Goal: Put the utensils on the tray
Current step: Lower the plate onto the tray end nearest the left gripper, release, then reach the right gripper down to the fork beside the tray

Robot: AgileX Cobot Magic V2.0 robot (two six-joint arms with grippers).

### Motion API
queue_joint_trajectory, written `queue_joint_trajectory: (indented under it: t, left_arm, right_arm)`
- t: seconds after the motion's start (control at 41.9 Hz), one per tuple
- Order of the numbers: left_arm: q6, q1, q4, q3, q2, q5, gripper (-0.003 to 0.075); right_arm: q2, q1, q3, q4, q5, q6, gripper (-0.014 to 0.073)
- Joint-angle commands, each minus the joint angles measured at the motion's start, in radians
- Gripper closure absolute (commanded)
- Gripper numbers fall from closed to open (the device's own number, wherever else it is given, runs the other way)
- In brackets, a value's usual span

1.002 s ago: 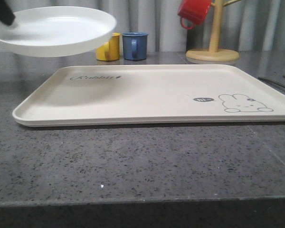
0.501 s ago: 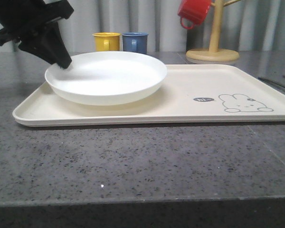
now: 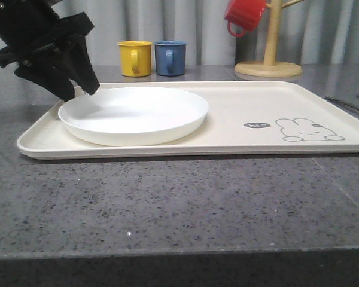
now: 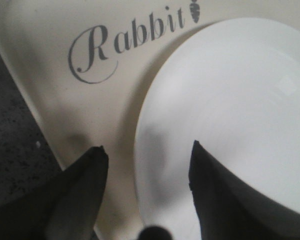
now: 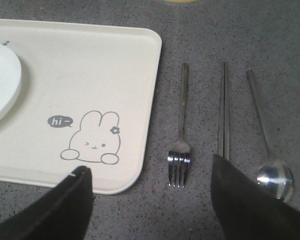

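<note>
The cream tray [image 3: 239,101] with the rabbit drawing lies flat on the grey counter. On its left half rests a round white plate [image 3: 133,113]. My left gripper [image 3: 81,92] hovers at the plate's far-left rim, open; in the left wrist view its fingers [image 4: 85,175] straddle the rim of the plate [image 4: 230,110] without clamping it. To the right of the tray [image 5: 90,65], a fork [image 5: 181,135], chopsticks [image 5: 223,110] and a spoon [image 5: 270,167] lie side by side on the counter. My right gripper [image 5: 150,165] hangs open above the tray's corner and the fork, holding nothing.
A yellow mug [image 3: 134,58] and a blue mug [image 3: 170,57] stand behind the tray. A wooden mug tree [image 3: 269,60] at the back right carries a red mug [image 3: 245,15]. Bare grey counter [image 3: 179,203] runs from the tray to the front edge.
The left arm brought the plate down from above the tray's left end. It now lies flat on the tray, and the left fingers have spread off its rim.
</note>
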Motion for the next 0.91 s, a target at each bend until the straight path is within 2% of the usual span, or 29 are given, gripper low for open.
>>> queue_joint_trajectory:
  t: [0.0,0.072,0.191,0.358,0.525,0.644,0.883]
  left_arm:
    - [0.001,-0.014,-0.021,-0.038,-0.118,-0.01,0.0311]
    - [0.001,-0.041,0.006,-0.038,-0.173,0.0,0.0312]
    - [-0.042,-0.161,0.168,-0.038,-0.278,0.01,0.0312]
    - [-0.28,-0.372,0.483,-0.001,-0.445,0.001,0.0312]
    - [-0.425,-0.527,0.627,0.122,-0.601,-0.04,0.0312]
    - [-0.488,-0.572,0.654,0.236,-0.723,-0.074,0.0312]
    - [-0.527,-0.574,0.649,0.458,-0.974,-0.145,0.0312]
  right_arm:
    - [0.0,0.0,-0.036,-0.003,-0.063,-0.008,0.0064]
    - [0.0,0.0,-0.036,-0.003,-0.063,-0.008,0.0064]
    - [0.0,0.0,-0.036,-0.003,-0.063,-0.008,0.0064]
    - [0.0,0.0,-0.036,-0.003,-0.063,-0.008,0.0064]
    - [0.0,0.0,-0.036,-0.003,-0.063,-0.008,0.0064]
    - [0.0,0.0,-0.036,-0.003,-0.063,-0.008,0.0064]
    - [0.0,0.0,-0.036,-0.002,-0.07,-0.008,0.0064]
